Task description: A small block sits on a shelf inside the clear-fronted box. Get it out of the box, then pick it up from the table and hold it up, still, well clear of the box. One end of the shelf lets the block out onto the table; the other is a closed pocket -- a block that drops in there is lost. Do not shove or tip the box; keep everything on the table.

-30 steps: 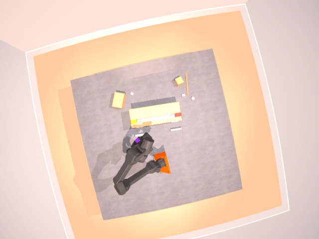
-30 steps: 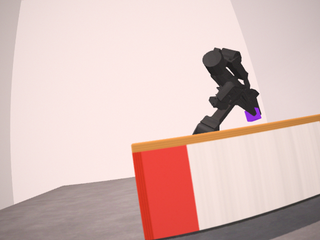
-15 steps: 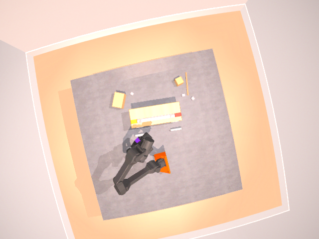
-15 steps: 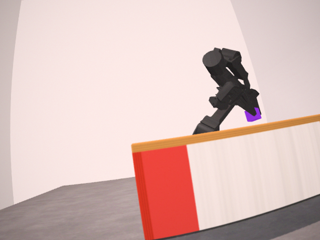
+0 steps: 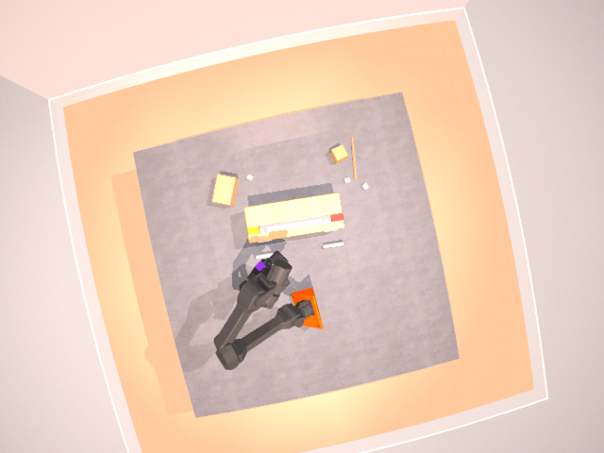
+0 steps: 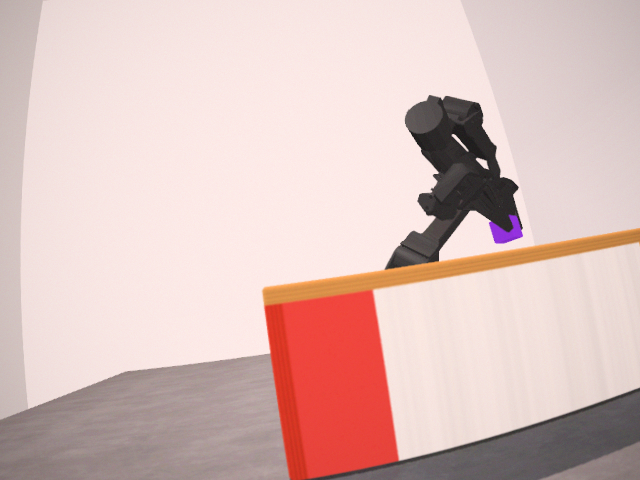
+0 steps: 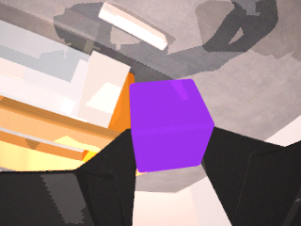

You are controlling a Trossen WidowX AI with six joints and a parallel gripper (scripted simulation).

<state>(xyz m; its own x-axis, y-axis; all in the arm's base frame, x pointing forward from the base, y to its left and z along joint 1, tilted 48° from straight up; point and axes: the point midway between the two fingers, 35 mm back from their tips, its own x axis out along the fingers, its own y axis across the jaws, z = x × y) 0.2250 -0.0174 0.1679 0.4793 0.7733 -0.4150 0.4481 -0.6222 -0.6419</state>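
My gripper [image 5: 261,266] [image 6: 507,227] [image 7: 164,132] is shut on the small purple block [image 5: 260,266] [image 6: 505,231] [image 7: 168,124]. It holds the block in the air, in front of the box's yellow end and higher than the box top. The long box [image 5: 293,211] [image 6: 465,330] [image 7: 56,107] stands on the grey table, with a yellow end on the left and a red end [image 5: 337,217] [image 6: 330,382] on the right in the overhead view. Its white shelf strip [image 5: 293,226] shows no block on it.
An orange base plate [image 5: 311,311] holds the arm's foot. Two small white bars [image 5: 333,244] [image 5: 263,255] [image 7: 134,24] lie in front of the box. A tan block [image 5: 224,190], a small tan cube [image 5: 339,153], a thin orange stick [image 5: 353,158] and little white cubes [image 5: 364,185] lie behind the box.
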